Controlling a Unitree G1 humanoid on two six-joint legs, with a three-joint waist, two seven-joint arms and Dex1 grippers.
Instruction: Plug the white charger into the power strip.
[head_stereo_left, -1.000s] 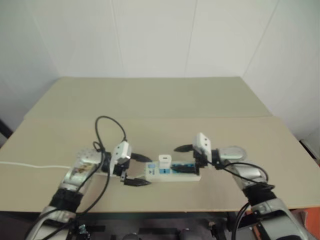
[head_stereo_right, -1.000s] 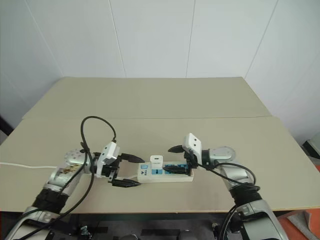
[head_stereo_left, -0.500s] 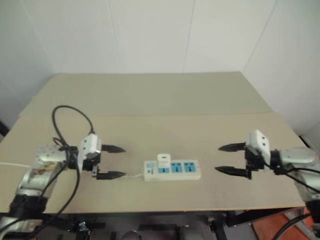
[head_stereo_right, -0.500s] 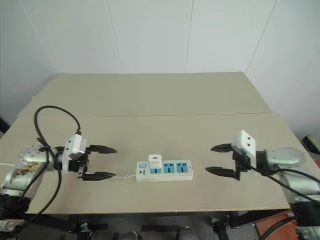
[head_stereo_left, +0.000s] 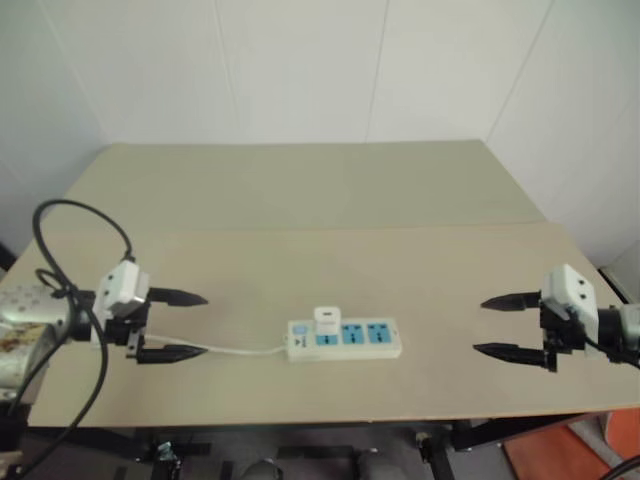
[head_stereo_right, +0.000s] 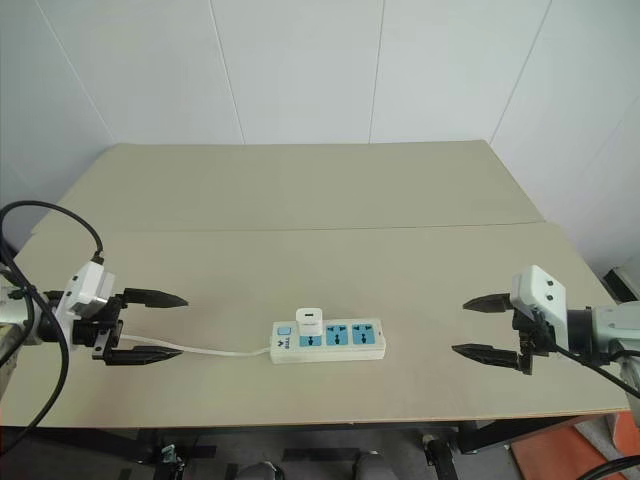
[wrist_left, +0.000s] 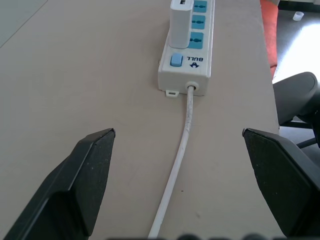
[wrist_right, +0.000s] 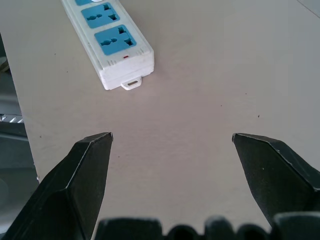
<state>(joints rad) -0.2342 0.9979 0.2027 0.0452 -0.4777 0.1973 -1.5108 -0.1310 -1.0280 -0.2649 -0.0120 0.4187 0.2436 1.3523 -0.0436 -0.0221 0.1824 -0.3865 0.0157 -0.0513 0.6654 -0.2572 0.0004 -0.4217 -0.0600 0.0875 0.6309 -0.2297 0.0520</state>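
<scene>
Left wrist view: left gripper (wrist_left: 177, 150) spread wide, nothing between the fingers (wrist_left: 92, 167), aimed along the thin white cord (wrist_left: 182, 145) toward the switch end of the power strip (wrist_left: 187, 62).
Right wrist view: right gripper (wrist_right: 172, 145) equally wide, empty, facing the strip's far end, bare tabletop in between.
Head views, left gripper (head_stereo_left: 175, 325): well apart from the strip, out past its cord end, lower finger just beside the cord.
Head views, right gripper (head_stereo_left: 515, 325): well apart from the strip on the opposite side, above the table (head_stereo_left: 400, 270).
White charger (head_stereo_left: 327, 319): standing upright in the socket nearest the switch, the other two blue sockets bare.
Power strip on table: lying flat, near the front edge.
Seating: looks fully down, though base contact too small to confirm.
Step in hand, by judgement: plugging looks done, arms clear of the work.
Doing it well: leave the strip alone, keep the left fingers off the cord so no tug shifts the strip or loosens the charger.
</scene>
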